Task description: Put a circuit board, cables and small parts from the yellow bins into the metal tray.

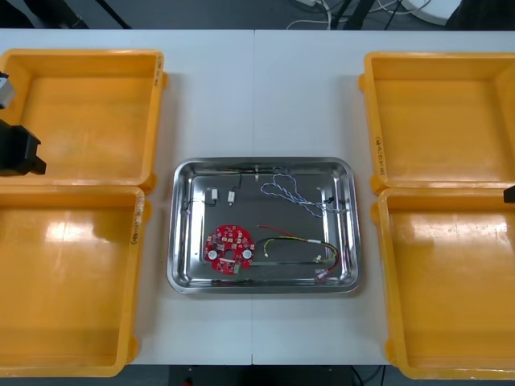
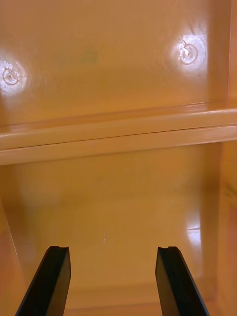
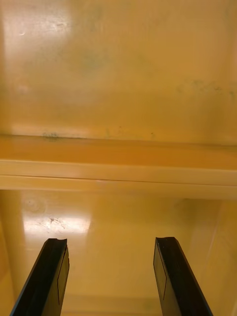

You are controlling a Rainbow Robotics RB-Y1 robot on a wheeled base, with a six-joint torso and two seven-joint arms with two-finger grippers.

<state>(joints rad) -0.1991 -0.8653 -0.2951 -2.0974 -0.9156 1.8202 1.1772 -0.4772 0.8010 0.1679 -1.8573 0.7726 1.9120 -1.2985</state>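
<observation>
The metal tray lies mid-table between the bins. Inside it are a round red circuit board, a twisted blue and white cable, a red and yellow cable, a black cable and small metal parts. My left gripper hangs open over bare orange bin floor, near the wall between the two left bins; its arm shows at the left edge. My right gripper is open too, above the right bins' shared wall, nothing between its fingers.
Two yellow bins stand on the left and two on the right, all showing bare floors. White table strips run between the bins and the tray. Cables lie on the floor beyond the table's far edge.
</observation>
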